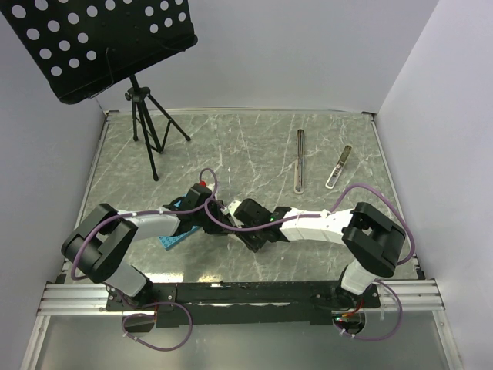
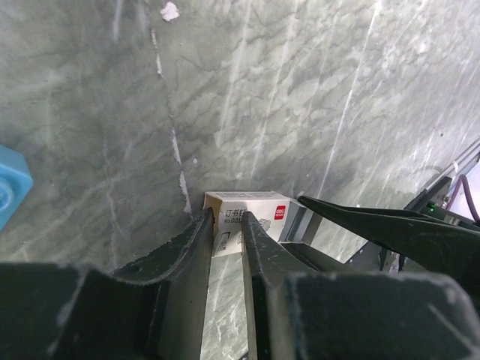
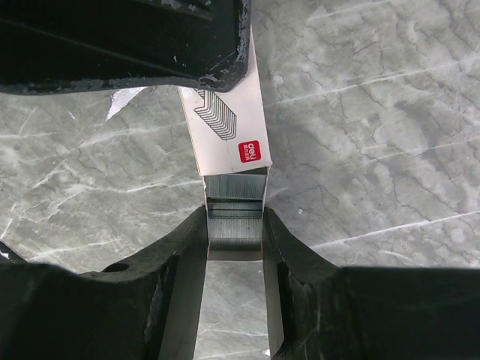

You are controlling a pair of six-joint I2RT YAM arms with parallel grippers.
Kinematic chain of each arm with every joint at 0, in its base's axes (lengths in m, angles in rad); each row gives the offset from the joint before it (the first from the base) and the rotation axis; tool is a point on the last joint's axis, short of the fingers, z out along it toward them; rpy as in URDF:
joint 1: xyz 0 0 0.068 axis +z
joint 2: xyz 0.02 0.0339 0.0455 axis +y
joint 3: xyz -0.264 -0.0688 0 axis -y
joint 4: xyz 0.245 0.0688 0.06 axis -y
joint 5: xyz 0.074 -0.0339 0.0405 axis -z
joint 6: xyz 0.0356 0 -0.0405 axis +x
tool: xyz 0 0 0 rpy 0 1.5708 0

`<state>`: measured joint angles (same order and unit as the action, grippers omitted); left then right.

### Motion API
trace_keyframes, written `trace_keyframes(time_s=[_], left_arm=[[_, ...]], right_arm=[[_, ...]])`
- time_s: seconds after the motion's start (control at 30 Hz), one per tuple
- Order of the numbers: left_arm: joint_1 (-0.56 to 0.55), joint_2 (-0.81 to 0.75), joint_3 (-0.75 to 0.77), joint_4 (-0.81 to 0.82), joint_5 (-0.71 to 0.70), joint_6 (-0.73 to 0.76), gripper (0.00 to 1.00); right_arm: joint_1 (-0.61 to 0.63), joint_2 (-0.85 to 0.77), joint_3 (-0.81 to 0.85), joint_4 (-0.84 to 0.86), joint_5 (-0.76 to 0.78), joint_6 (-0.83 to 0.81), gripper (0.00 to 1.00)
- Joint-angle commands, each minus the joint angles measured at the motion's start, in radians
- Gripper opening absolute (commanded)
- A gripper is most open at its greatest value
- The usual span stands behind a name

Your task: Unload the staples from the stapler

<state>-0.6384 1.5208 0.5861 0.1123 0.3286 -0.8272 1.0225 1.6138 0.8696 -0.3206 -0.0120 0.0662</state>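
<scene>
Between the two arms, a small white staple box (image 3: 225,120) with a red mark is held above the table. My left gripper (image 2: 227,221) is shut on the box's white sleeve (image 2: 251,210). My right gripper (image 3: 234,225) is shut on the sides of its inner tray (image 3: 234,251), which is pulled partway out. Rows of grey staples (image 3: 234,206) lie in that tray. From above, the two grippers meet at the box (image 1: 229,208). The stapler (image 1: 300,160) lies far back on the table, a slim dark and silver bar. A shorter brassy-white piece (image 1: 339,166) lies to its right.
A blue plastic piece (image 1: 173,239) lies under the left arm and shows at the left wrist view's edge (image 2: 11,187). A black tripod (image 1: 146,127) carrying a perforated black panel (image 1: 108,38) stands at the back left. White walls enclose the marbled table (image 1: 246,146).
</scene>
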Motion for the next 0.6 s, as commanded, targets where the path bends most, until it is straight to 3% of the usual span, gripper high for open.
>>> trace_keyframes(time_s=[0.0,0.57], left_arm=[[-0.001,-0.004,0.004,0.061,0.035,0.023,0.27],[-0.003,0.035,-0.017,0.109,0.063,0.010,0.26]], right_arm=[[0.007,-0.003,-0.001,0.002,-0.028,0.004,0.31],[0.005,0.028,0.006,0.032,-0.011,0.010,0.31]])
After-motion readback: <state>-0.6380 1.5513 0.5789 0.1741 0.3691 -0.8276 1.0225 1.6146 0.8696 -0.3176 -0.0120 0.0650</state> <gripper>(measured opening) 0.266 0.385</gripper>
